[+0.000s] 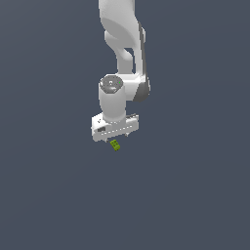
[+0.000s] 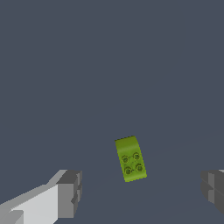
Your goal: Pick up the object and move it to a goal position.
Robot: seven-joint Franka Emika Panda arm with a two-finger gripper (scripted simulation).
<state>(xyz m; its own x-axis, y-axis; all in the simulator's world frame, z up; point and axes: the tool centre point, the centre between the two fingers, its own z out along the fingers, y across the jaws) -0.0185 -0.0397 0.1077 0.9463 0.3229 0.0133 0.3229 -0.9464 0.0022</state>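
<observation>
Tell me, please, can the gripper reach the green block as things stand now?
Probably yes. The gripper is open, with the green block lying between its two fingers, touching neither. Nothing else shows in the gap, so the way looks free.

- Arm (image 1: 122, 44): smooth white plastic-like shell, slight sheen.
- Fingers (image 2: 70, 192): matt grey pads.
- Block (image 2: 131, 158): matt lime-green, studded top.
- Ground (image 1: 195, 195): flat matt slate-grey.

Simulated test scene rather than a real room, flat untextured slate-grey ground (image 1: 195, 195) filling both views, no visible walls or furniture, plain white arm (image 1: 122, 49) rendered smooth without cables, lime block (image 2: 130, 158) seemingly the only prop, faint shading only
</observation>
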